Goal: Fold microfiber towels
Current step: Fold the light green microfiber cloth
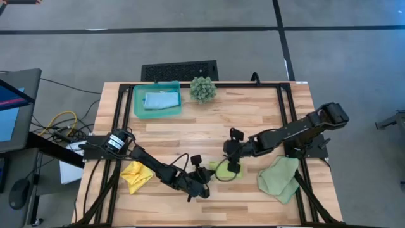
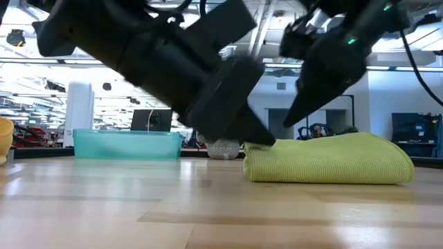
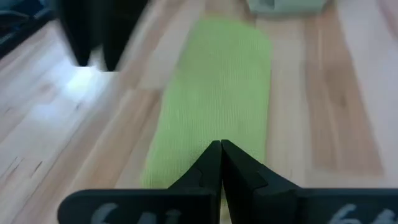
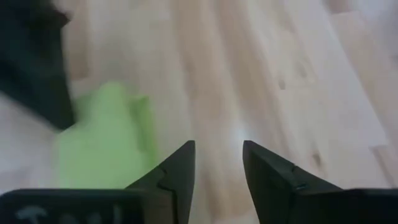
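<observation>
Fingers of the left gripper (image 3: 221, 158) were pressed together, their tips resting on the near-left edge of the folded lime green towel (image 2: 329, 159), which lay on the wooden counter (image 1: 253, 120) near its front middle. The right gripper (image 4: 217, 162) hung just above the same towel with its fingers parted and nothing between them; bare wood showed in the gap. Four towels were in view: the lime green one between the grippers, a crumpled yellow towel (image 1: 136, 175) at the near left, a pale sage green towel (image 1: 280, 177) at the near right, and a light blue towel (image 1: 161, 100) folded inside the single teal tray (image 1: 138, 107) at the far left. One spiky green plant (image 1: 202, 88) stood beside the tray. No legible writing was visible.
</observation>
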Robot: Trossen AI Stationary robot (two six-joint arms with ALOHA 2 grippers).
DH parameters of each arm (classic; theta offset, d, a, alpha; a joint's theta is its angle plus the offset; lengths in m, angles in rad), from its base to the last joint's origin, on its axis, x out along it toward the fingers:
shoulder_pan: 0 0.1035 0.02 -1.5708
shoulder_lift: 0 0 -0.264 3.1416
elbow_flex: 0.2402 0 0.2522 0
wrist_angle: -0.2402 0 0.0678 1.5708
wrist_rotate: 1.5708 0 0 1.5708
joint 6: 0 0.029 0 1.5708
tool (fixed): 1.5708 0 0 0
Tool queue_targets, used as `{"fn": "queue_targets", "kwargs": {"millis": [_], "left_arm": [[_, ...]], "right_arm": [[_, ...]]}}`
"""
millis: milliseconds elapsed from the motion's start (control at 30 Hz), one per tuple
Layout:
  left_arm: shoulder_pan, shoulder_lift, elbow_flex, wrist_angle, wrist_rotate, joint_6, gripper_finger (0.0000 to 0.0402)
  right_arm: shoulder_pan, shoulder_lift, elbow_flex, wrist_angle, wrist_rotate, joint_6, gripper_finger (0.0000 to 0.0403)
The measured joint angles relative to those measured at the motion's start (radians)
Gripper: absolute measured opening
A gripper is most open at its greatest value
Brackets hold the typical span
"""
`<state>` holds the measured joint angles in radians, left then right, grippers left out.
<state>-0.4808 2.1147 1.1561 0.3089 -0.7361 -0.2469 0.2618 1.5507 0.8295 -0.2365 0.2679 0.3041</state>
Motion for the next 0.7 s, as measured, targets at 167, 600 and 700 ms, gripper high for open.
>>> {"fn": "queue_targets", "kwargs": {"millis": [167,600,700], "left_arm": [[0.019,0.0,0.011,0.024,-0.022,-0.032,0.0],[0.119,-0.004,0.013,-0.116,0.082,-0.162,0.0],[0.109,-0.039,0.03,-0.135,0.086,-0.119,0.0]], "right_arm": [[0.065,-0.047,-0.001,-0.059,-0.079,-0.013,0.0137],[0.067,0.063,-0.194,0.221,-0.104,0.133,0.006],[0.08,0.04,-0.19,0.212,-0.108,0.118,0.0059]]}}
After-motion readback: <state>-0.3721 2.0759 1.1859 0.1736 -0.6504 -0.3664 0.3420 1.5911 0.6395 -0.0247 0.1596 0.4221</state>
